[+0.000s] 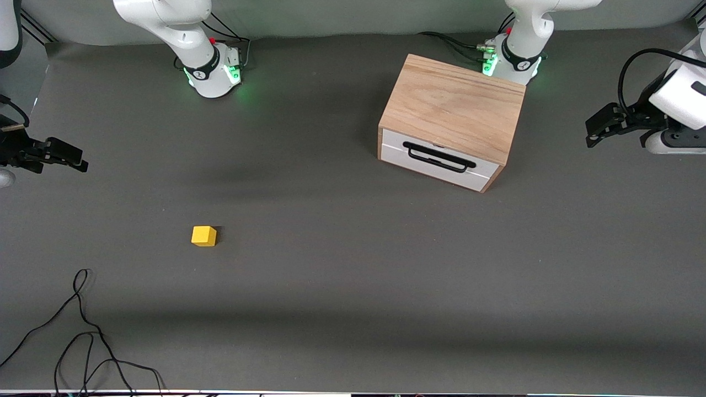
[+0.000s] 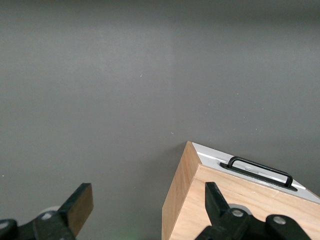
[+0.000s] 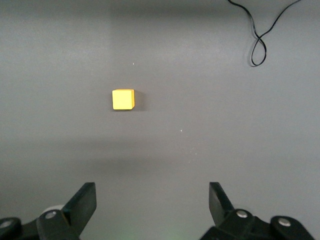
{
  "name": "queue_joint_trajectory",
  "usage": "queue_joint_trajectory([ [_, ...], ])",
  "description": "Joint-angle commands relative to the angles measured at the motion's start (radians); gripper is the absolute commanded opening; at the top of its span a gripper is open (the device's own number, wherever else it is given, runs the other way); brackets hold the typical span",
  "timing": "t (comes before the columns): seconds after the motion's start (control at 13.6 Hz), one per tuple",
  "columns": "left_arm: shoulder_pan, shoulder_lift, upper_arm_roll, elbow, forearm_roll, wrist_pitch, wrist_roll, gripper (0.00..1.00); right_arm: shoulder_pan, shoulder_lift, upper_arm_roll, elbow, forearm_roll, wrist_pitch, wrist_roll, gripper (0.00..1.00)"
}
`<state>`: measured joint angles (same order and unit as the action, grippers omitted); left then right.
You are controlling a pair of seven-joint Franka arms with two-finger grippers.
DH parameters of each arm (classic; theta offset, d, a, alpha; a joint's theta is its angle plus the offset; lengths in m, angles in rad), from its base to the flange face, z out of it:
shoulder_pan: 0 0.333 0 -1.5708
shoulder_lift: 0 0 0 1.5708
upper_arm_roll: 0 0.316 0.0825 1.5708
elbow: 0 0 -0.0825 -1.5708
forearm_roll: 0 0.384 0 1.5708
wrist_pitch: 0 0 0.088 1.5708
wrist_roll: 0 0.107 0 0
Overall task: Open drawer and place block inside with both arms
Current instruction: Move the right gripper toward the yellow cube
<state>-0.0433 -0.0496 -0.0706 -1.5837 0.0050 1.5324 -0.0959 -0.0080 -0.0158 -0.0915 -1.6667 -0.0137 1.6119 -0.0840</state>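
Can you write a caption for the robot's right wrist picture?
Open right gripper hangs above the gray table, facing a yellow block.

Pretty plain setup here: the worktop (image 1: 353, 286) is covered edge to edge in a matte dark grey sheet, smooth with just a few tiny pale specks; light falls unevenly, so soft darker bands run across it, one wide band close to the front camera. A thin black cable (image 1: 83, 336) lies in loose loops at the near corner toward the right arm's end; a pale grey wall strip (image 1: 353, 16) runs along the farthest edge, with green glow spilling onto the sheet there.
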Motion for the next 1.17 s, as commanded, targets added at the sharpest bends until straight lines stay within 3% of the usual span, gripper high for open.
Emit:
queue_joint_trajectory([
  [0.0,-0.001,-0.032,-0.002,-0.035,0.004,0.014,-0.011,1.00,0.000,-0.009,0.003,0.005,-0.020,-0.010,0.001,1.00],
  [0.51,-0.001,-0.032,-0.002,-0.035,0.004,0.009,-0.013,1.00,0.006,-0.016,0.007,-0.007,-0.012,-0.026,0.044,1.00],
  [0.95,-0.003,-0.032,-0.002,-0.035,0.004,0.011,-0.013,1.00,0.114,0.004,0.007,0.015,-0.012,0.018,0.067,1.00],
  [1.1,-0.003,-0.032,-0.002,-0.035,0.004,0.011,-0.013,1.00,0.147,0.037,0.007,0.048,-0.011,0.025,0.156,1.00],
])
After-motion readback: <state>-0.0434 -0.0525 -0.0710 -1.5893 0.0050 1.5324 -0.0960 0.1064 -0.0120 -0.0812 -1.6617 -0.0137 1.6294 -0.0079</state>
